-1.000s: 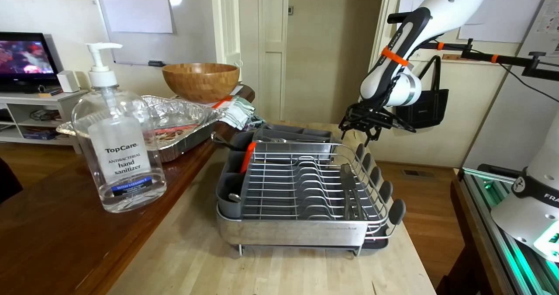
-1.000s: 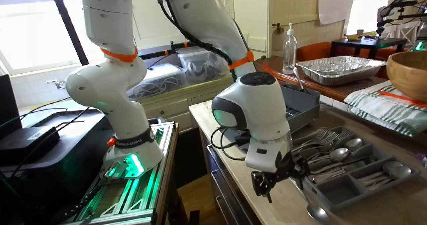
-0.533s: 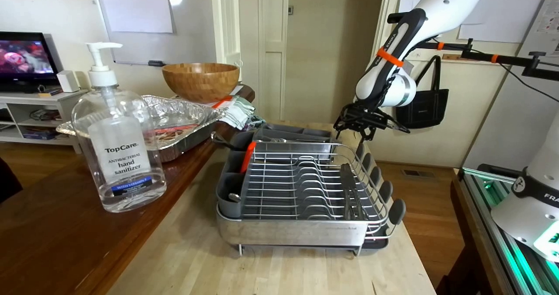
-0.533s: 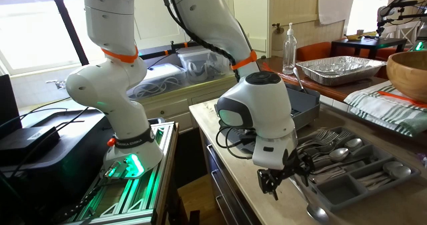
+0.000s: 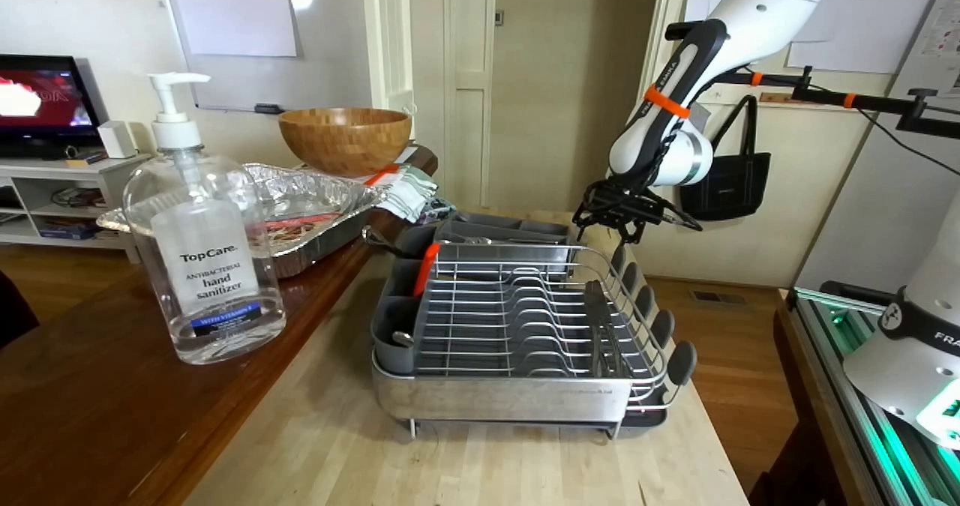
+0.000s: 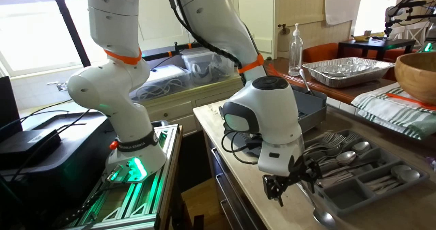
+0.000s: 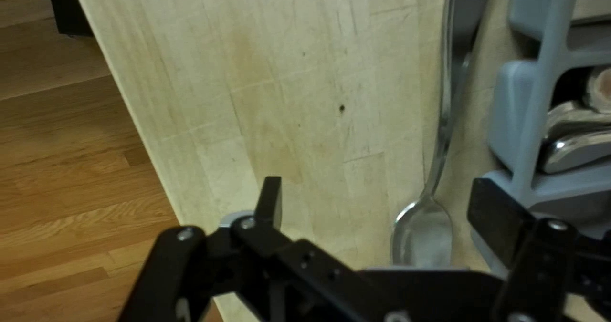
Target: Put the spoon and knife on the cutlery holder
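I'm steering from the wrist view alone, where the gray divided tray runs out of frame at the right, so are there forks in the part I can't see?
Observer: Yes, in an exterior view forks lie in one compartment of the tray.
Operator: What stands near the tray?
Observer: A dish rack, close to the tray's fork end.
Operator: Are we touching down?
Observer: No, an exterior view shows the fingers hanging above the worktop.

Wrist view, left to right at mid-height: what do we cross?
Wood floor → bare countertop → spoon (its handle, at that height) → gray cutlery tray → metal cutlery inside that tray.
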